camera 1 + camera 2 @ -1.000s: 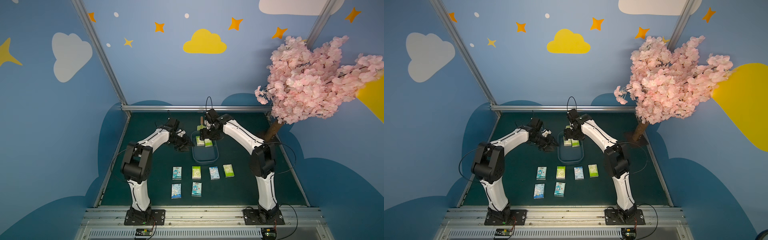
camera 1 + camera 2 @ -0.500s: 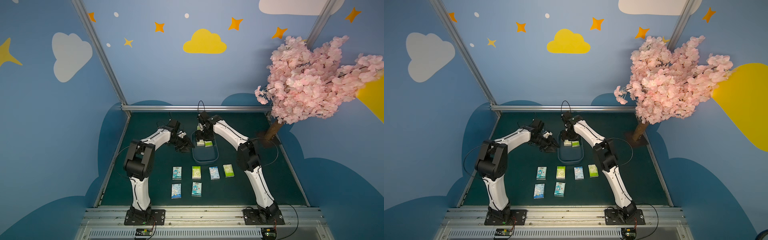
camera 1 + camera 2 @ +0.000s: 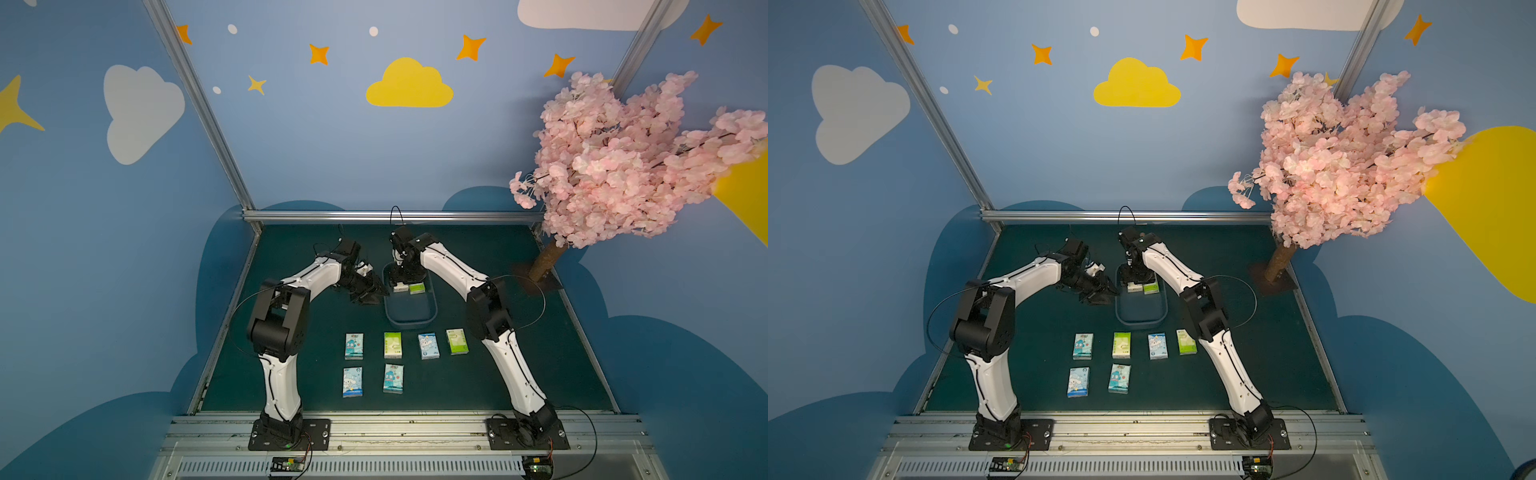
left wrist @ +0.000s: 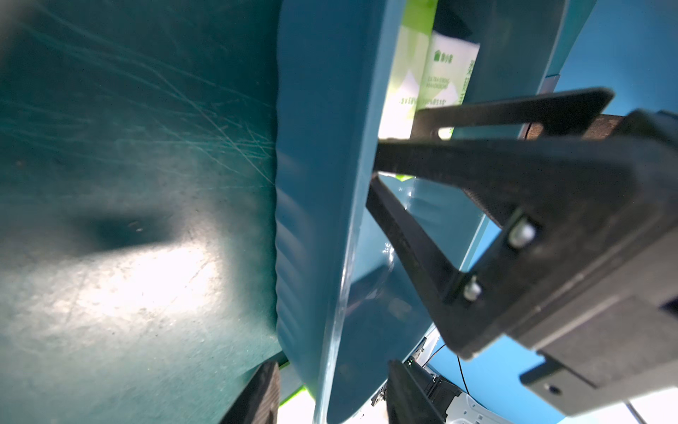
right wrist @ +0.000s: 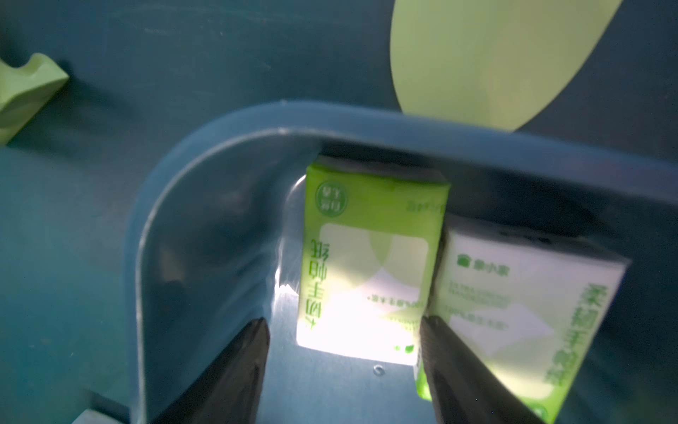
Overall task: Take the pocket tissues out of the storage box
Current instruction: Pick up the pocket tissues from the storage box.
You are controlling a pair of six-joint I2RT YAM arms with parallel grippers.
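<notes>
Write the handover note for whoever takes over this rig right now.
Left gripper: part open, astride the side wall of the storage box.
Right gripper: open, down inside the box, jaws astride a green packet; nothing held.
Done: six pocket tissues lie on the table in front of the box.
To do: two green packets at the box's far end, the straddled one and its neighbour.
</notes>
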